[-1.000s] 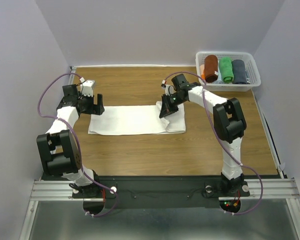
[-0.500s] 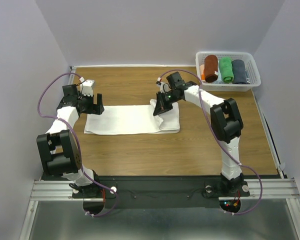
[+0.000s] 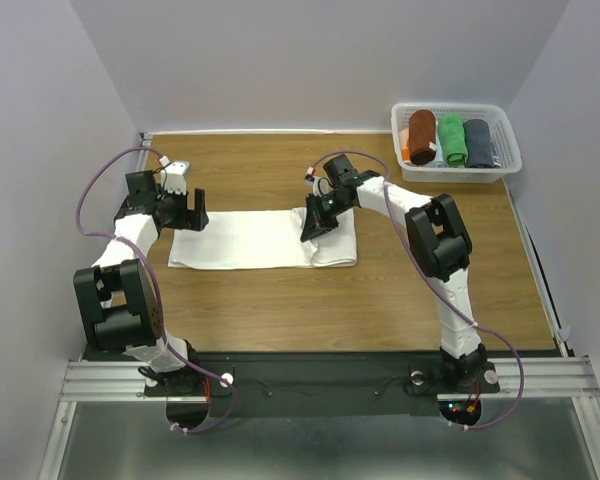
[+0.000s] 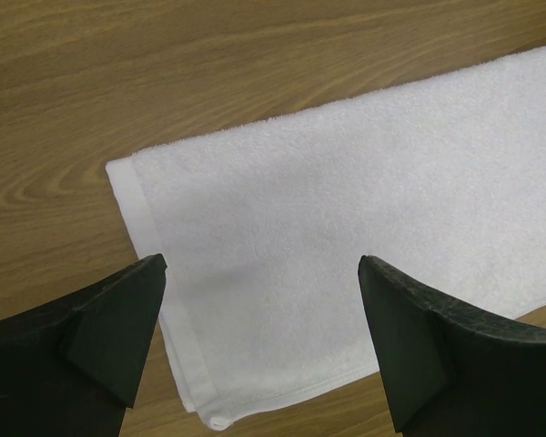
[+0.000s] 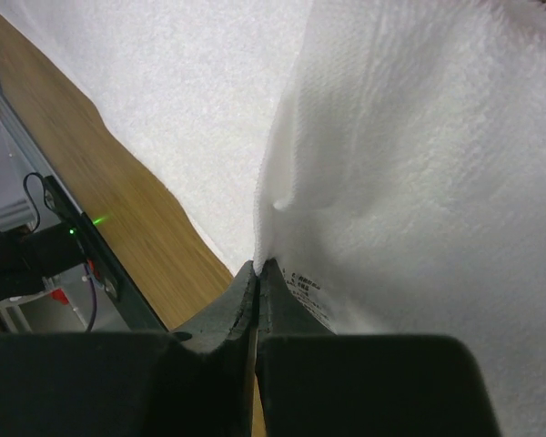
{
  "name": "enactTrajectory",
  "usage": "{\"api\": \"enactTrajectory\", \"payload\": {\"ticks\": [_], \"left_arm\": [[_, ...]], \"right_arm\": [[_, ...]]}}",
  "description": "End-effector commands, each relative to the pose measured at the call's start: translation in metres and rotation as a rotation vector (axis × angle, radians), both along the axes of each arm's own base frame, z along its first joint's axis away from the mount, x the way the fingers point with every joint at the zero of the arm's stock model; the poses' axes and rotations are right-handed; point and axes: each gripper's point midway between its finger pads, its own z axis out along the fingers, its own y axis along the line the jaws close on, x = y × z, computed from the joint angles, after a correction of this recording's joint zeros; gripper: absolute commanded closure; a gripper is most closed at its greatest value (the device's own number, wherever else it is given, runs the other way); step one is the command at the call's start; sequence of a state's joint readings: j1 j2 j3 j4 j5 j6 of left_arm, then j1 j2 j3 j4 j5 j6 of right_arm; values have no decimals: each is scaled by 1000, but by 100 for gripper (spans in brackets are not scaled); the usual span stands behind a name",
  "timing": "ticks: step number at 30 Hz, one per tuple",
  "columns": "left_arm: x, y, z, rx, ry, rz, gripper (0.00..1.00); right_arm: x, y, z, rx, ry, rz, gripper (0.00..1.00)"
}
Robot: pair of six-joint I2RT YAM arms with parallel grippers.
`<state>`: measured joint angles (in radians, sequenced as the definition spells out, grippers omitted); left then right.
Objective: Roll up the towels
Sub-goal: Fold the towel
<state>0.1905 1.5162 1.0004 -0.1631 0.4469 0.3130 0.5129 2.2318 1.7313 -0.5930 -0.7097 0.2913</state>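
The right claw (image 3: 313, 222), clamped on the white towel (image 3: 242, 240), is folding its end over farther left of the basket (image 3: 510, 152), starting the roll. The left claw (image 3: 185, 210) is hovering, jaws apart.

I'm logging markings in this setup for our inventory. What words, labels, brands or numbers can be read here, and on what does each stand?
Tiny dark print on the small sewn-in tag of the plain white cloth towel, right beside the right gripper that pinches it: too small and blurred to read.
No other text: none shows on the wooden table or the white plastic basket.
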Motion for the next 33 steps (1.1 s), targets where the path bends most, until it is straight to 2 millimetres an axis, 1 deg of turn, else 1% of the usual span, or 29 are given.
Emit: {"api": "enactTrajectory", "payload": {"ticks": [1,3,6,7,10,14,18,19,21,22,23,24,25,28,29,31,32,33], "left_arm": [[1,-2,12,6,-46,-6,1],[0,-2,12,6,-47,-6,1],[-1,-2,12,6,-47,-6,1],[-1,-2,13,8,-50,-7,1],[0,-2,14,9,-57,-9,1],[2,-3,15,1,-56,-7,1],[1,-3,16,5,-61,-12,1],[1,-2,16,11,-61,-14,1],[1,-2,17,15,-63,-20,1],[-2,-3,13,16,-43,-30,1],[-4,-4,12,16,-34,-34,1],[-8,-4,8,17,-19,-38,1],[-13,-4,4,18,2,-44,1],[-23,0,-7,56,37,-52,1],[-26,1,-10,69,45,-59,1],[-32,2,-16,84,71,-66,1],[-34,3,-18,93,82,-74,1],[-38,6,-22,120,102,-85,1]], "right_arm": [[13,16,21,70,-54,7,100],[13,18,22,80,-47,8,100],[15,20,35,102,-71,10,99],[16,20,43,107,-86,7,99],[17,21,49,117,-99,2,100],[18,22,37,106,-103,1,99],[20,26,33,114,-103,4,99],[18,27,30,117,-95,14,97],[14,30,27,122,-85,29,73],[13,30,30,128,-90,35,51],[14,29,34,127,-104,36,42],[13,28,39,128,-120,38,36],[15,24,53,136,-159,40,33],[14,13,74,145,-216,49,27],[12,8,88,152,-237,50,25],[9,1,101,162,-257,58,24],[13,-10,110,158,-291,51,25],[12,-18,108,136,-282,48,28]]}}
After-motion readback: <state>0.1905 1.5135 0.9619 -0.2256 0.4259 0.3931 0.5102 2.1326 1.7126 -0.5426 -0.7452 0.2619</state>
